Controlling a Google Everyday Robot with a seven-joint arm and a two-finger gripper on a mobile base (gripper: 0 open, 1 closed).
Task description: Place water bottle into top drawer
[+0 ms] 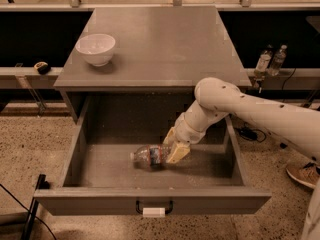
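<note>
Pincer (173,147) at water bottle's (149,155) base, top drawer (150,202).

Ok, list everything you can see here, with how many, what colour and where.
Clear ribbed plastic water bottle: one, white cap, red-and-dark label, lying on the drawer floor.
Grey top drawer: one, pulled open, dark handle with white tag.
Round white bowl: one, on the grey cabinet top, left.
Small clear bottles: two, upright, right of the cabinet.
Robot arm: one, white, reaching in from the right.
Gripper: one, yellowish, at the bottle's right end inside the drawer.
</note>
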